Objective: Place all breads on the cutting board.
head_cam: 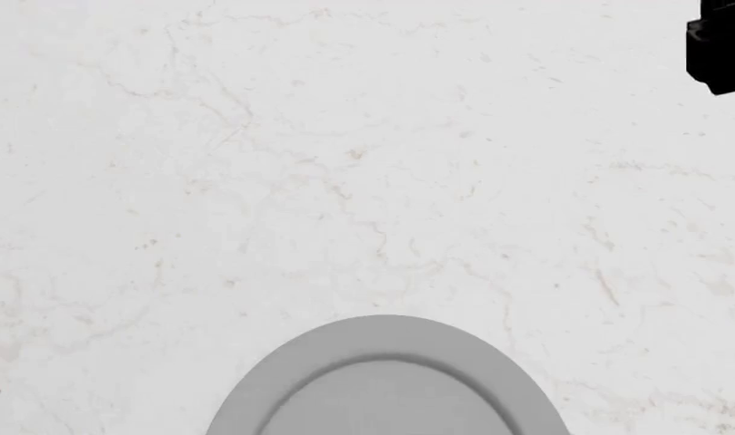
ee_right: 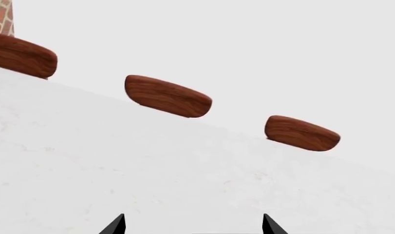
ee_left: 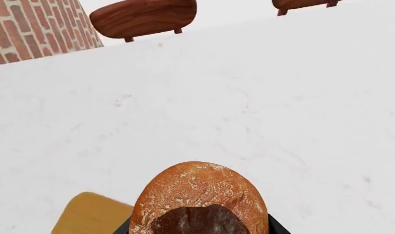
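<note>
filling the lower edge of the left wrist view, a reddish-brown bread roll [ee_left: 198, 195] with a floury, crackled crust sits close against the left gripper [ee_left: 198, 225], whose dark body shows on either side of it, and a dark patch of crust marks the loaf's near face; the roll looks held, though the fingers themselves are mostly cut off by the frame. beside it, a corner of a pale wooden cutting board [ee_left: 90, 214] with a rounded edge lies on the white marble-patterned table [ee_left: 249, 107]. beyond the far edge of the table stand glossy, dark wood chair backs [ee_left: 145, 18], and a red brick wall [ee_left: 35, 29] rises at one side. in the right wrist view, the right gripper [ee_right: 193, 226] shows two black fingertips [ee_right: 114, 225] set well apart over bare tabletop, nothing between them. the head view looks straight down on the veined stone and on a plain grey plate [head_cam: 385, 381] with a raised rim. no writing or labels can be read anywhere.
</note>
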Robot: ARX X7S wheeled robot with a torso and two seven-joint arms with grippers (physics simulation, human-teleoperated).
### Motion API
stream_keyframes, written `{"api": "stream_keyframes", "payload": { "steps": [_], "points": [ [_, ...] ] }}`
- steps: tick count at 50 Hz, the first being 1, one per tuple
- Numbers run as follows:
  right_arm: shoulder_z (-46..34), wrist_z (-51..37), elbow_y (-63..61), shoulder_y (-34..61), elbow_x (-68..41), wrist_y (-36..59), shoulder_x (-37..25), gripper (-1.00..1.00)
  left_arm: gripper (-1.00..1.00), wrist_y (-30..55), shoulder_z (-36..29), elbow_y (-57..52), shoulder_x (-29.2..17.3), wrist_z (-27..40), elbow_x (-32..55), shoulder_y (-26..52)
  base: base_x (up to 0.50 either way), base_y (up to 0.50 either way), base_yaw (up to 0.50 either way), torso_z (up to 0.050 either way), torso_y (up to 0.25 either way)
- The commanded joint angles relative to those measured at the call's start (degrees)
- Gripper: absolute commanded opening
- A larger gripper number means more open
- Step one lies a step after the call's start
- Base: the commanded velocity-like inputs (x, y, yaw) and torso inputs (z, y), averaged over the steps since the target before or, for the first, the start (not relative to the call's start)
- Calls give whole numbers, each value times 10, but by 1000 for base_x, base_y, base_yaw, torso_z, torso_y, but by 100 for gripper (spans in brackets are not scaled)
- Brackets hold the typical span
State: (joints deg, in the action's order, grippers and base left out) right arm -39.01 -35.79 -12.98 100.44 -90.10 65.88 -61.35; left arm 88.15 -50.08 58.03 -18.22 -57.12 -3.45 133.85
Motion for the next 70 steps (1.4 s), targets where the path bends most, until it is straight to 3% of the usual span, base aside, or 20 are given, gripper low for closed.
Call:
{"api": "stream_keyframes", "payload": {
  "steps": [1,4,11,18,34,42,49,57,63,70],
  "points": [
    [-2,-1,-1,-7,0,-4,4,100,-100,-31,139,92,15,75,-105,11,0,0,0,0,0],
    [-2,-1,-1,-10,0,-6,4,100,-100,-34,208,100,14,106,-148,11,0,8,0,0,0],
    [-3,-1,0,-11,2,-8,8,100,-100,-50,223,117,18,92,-166,-6,0,5,-1,0,0],
    [-7,2,1,-18,8,-13,15,100,-100,-73,308,168,15,204,-129,1,0,7,-1,0,0],
    [-8,3,-4,-34,11,-22,12,100,-100,-90,340,168,-6,323,-33,-47,0,6,-1,0,0],
    [-10,2,-3,-31,11,-20,15,100,-100,-85,311,168,-6,314,-24,-67,0,6,-1,0,0],
    [-9,3,-3,-31,11,-20,14,100,-100,-60,209,164,11,213,-34,-80,0,6,-1,0,0],
    [-8,5,-4,-34,11,-23,9,100,-100,-58,207,161,9,219,-27,-98,0,7,-1,0,0],
    [-8,4,-6,-40,11,-26,8,100,-100,-26,153,114,5,158,-32,-123,0,7,-1,0,0],
    [-6,5,-9,-48,11,-33,5,100,-100,-24,177,114,-1,187,-35,-132,0,8,-1,0,0]
  ]
}}
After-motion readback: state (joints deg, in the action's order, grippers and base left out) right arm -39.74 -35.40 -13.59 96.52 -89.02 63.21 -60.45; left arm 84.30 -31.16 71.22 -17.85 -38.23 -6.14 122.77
